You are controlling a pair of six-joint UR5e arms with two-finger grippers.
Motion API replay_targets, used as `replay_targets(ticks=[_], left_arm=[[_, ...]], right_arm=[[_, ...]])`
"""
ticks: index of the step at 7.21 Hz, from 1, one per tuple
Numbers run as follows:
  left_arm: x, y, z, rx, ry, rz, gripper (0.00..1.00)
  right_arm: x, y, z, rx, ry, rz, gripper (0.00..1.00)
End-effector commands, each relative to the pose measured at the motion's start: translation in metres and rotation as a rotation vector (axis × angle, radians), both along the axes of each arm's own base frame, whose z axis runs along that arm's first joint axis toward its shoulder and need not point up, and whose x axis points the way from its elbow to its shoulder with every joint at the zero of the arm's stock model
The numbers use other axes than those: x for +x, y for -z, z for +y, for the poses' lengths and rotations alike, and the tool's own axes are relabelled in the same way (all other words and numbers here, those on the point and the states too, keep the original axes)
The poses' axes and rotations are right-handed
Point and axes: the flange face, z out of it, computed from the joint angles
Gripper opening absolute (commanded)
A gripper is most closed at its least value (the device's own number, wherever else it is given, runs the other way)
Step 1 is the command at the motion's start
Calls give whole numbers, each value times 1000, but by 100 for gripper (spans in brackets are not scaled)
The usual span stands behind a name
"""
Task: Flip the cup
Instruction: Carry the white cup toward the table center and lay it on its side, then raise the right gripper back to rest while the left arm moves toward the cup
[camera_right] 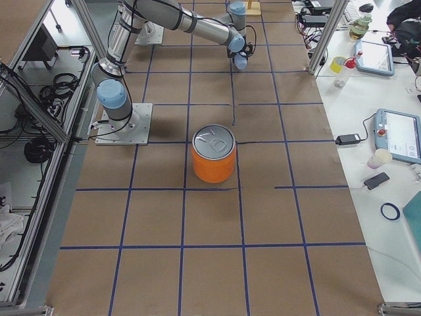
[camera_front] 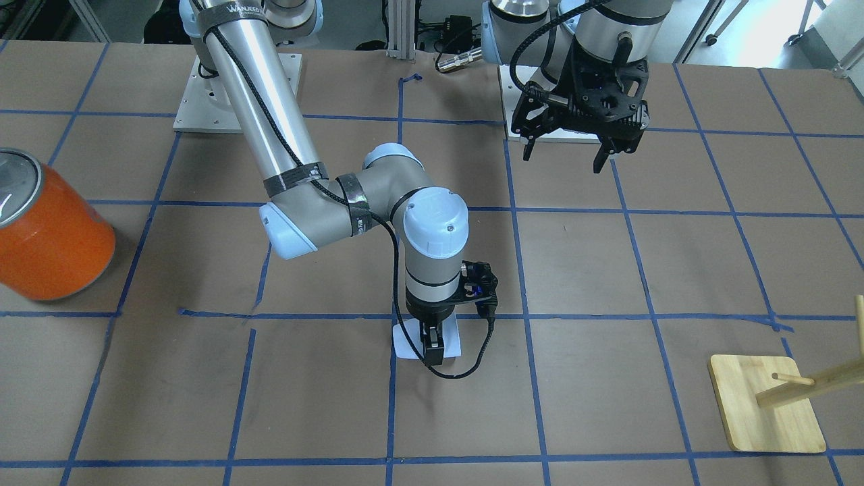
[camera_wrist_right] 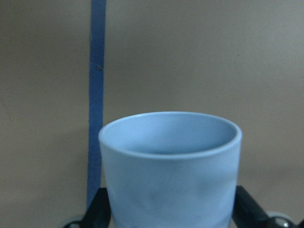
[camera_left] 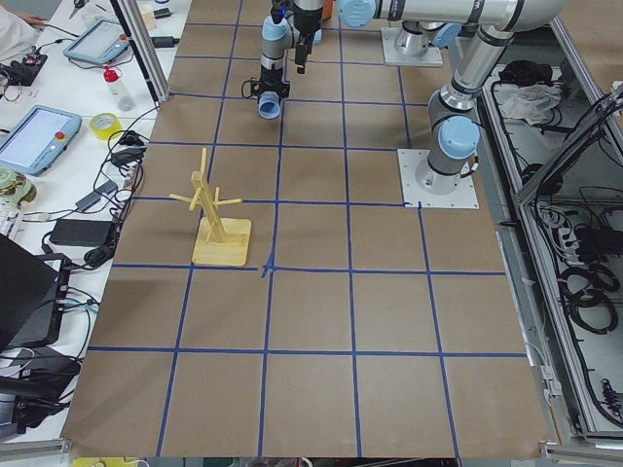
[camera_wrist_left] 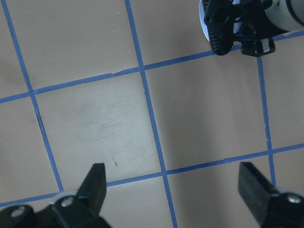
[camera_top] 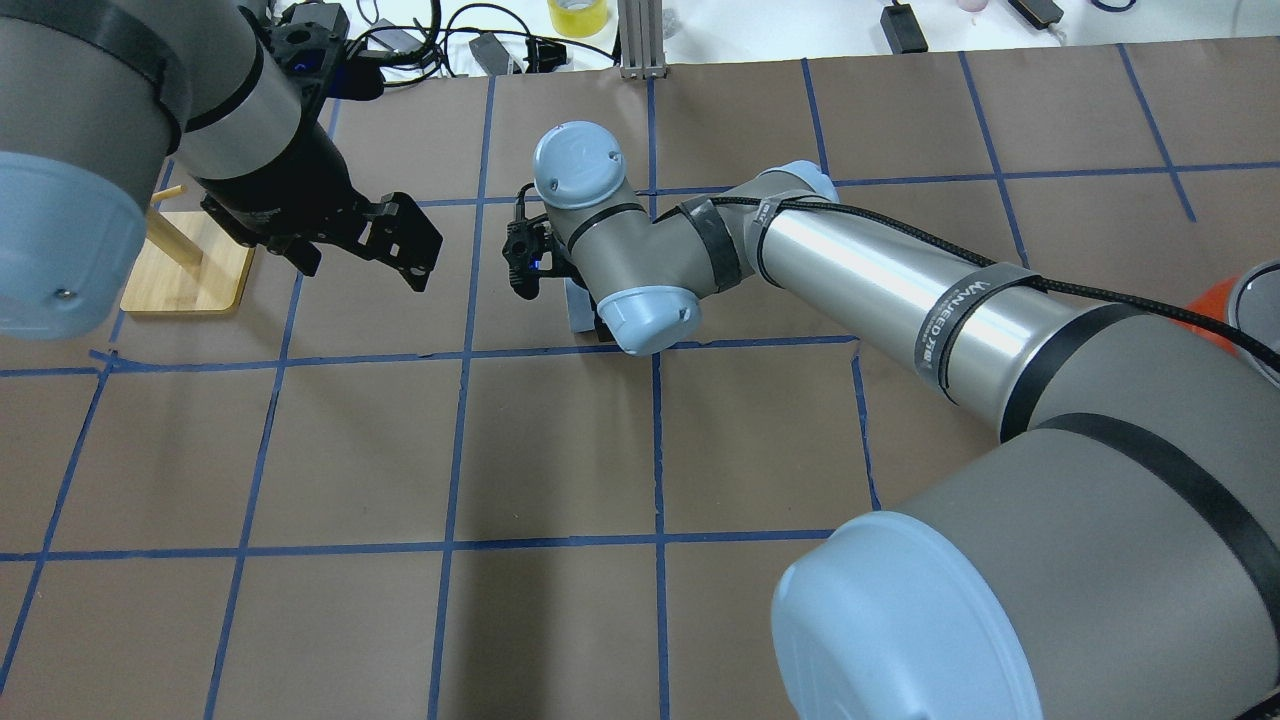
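Cup, small, tapered and handleless, of pale bluish-white plastic, sits between the two black fingers of the right gripper, which is opening. The cup lies sideways there. Its long axis runs roughly along the brown paper-covered table, narrow base toward the orange can and wide open mouth toward the peg stand's side. In the right wrist view the rim shows as a shallow oval with a strip of blue inner wall. Whether its wall touches the paper cannot be told. It is near the middle of the table, just beside a blue tape line and close to a crossing of the grid.

The left gripper hangs above the table near its base plate, jaws spread wide, well apart from the cup.

A black strap around the right arm's silver tube carries white lettering that reads about "WANJEED"; the middle letters are unsure.

A large orange cylindrical can with a silver top stands far off on the right arm's side, and a pale wooden peg stand on a square base on the left arm's side
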Motion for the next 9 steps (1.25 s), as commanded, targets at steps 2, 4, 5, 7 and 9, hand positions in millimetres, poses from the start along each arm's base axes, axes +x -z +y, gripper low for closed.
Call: replay_targets(ticks=[2,4,5,7,9], left_arm=[[0,0,0,2,0,-2,100],[3,7,-5,15,39,9,100],[6,4,-8,11,75,6,100],[33,-6,-17,-28,14,-8,100],[54,-17,-29,-60,-107,11,100]], right_arm=[[-9,-14,-4,-17,20,16,100],[-45,-39,-16,-37,78,46,100],[-66,-61,-21,-36,114,46,100],[-135,-128,-31,-48,270,31,100],[-195,-205,-14,-52,435,9,100]])
